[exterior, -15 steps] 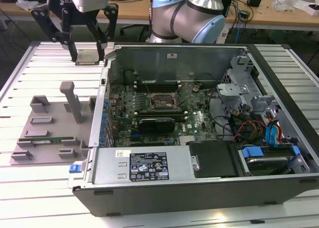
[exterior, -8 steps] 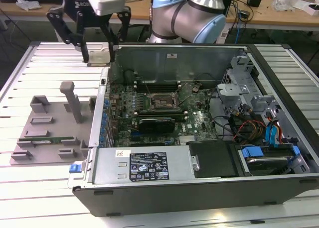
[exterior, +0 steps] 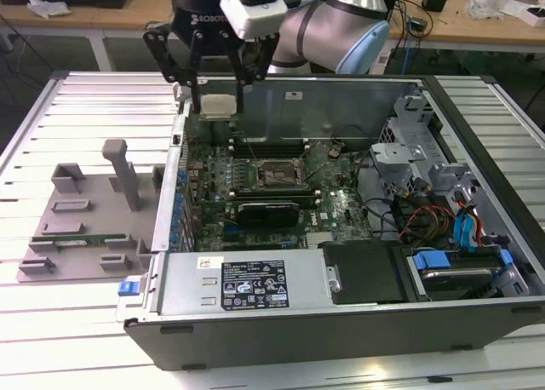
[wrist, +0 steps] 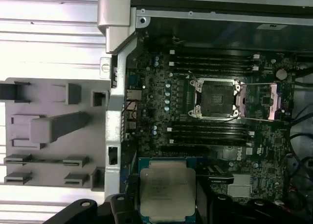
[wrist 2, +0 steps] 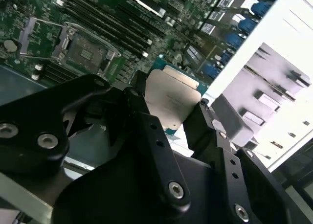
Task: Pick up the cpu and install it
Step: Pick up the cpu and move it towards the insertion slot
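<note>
My gripper [exterior: 217,109] is shut on the cpu [exterior: 217,106], a flat silvery square with a greenish edge, and holds it in the air above the far left corner of the open computer case [exterior: 341,313]. In both wrist views the cpu [wrist 2: 171,99] [wrist: 167,188] sits clamped between the black fingers [wrist 2: 146,123]. The open socket [exterior: 278,175] lies on the motherboard, below the cpu and toward the exterior view's right. It is a silvery square frame around a dark centre, with its metal latch swung open, seen in both wrist views [wrist: 216,98] [wrist 2: 87,50].
A grey fixture tray [exterior: 89,215] with an upright post lies on the slatted table at the exterior view's left of the case. A black graphics card [exterior: 268,211] sits in front of the socket. Drive bays and cables [exterior: 434,211] occupy the case's right side.
</note>
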